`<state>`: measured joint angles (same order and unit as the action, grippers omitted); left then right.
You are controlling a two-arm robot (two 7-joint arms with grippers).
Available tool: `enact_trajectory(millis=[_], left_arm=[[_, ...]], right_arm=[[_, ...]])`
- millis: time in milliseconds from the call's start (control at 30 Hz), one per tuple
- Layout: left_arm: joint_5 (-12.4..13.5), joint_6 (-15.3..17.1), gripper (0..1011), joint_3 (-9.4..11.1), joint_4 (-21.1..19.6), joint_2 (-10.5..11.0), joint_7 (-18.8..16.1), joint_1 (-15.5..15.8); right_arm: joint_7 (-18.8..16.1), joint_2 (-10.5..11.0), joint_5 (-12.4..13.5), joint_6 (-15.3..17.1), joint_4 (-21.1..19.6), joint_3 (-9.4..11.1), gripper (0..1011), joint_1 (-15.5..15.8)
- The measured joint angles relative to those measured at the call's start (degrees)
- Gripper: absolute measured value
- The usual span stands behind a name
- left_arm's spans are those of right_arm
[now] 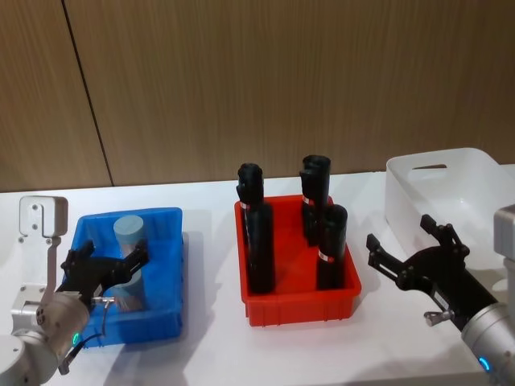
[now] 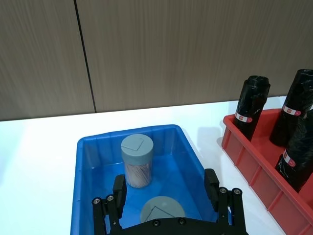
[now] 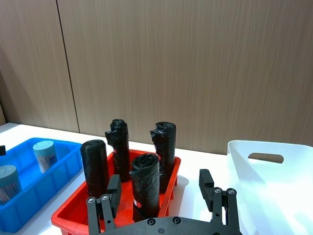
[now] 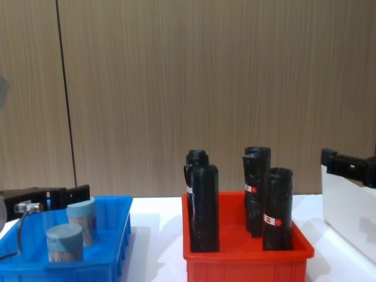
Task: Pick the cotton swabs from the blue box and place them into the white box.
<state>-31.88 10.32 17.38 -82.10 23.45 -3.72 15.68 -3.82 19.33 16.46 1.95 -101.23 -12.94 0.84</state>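
red bin [image 1: 302,310] of black rolls [image 1: 259,241] at counter [image 1: 211,342] middle | left tool [image 1: 111,264] spread above near cotton swabs [image 1: 129,291] in blue box [image 1: 153,326] | right tool [image 1: 397,228] spread

- An indoor test bench, of the lab or workshop sort.
- A plain white table [image 1: 209,201] stands against a bare brown wood-panelled wall [image 1: 282,80].
- Plastic sorting containers stand on it in a row: blue box [image 1: 129,215], red bin [image 1: 302,307], white box [image 1: 402,201].

blue box [image 1: 175,265]: glossy plastic | white box [image 1: 402,201]: smooth plastic | red bin [image 1: 302,305]: plastic | wall [image 1: 241,80]: wood-grain
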Motion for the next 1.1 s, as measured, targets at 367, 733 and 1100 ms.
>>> enact_trajectory(millis=[367, 733, 1100], left_arm=[[0.3, 1.5, 1004, -0.2, 4.0, -1.0, 2.8, 2.2], [0.0, 2.1, 1004, -0.2, 6.7, -1.7, 3.9, 2.9], [-0.4, 2.3, 1004, -0.1, 8.7, -2.2, 4.8, 3.1]], right_arm=[[0.0, 0.0, 0.0, 0.0, 0.0, 0.0, 1002, 0.0], [0.0, 0.0, 0.0, 0.0, 0.0, 0.0, 1002, 0.0], [0.0, 0.0, 0.0, 0.0, 0.0, 0.0, 1002, 0.0]])
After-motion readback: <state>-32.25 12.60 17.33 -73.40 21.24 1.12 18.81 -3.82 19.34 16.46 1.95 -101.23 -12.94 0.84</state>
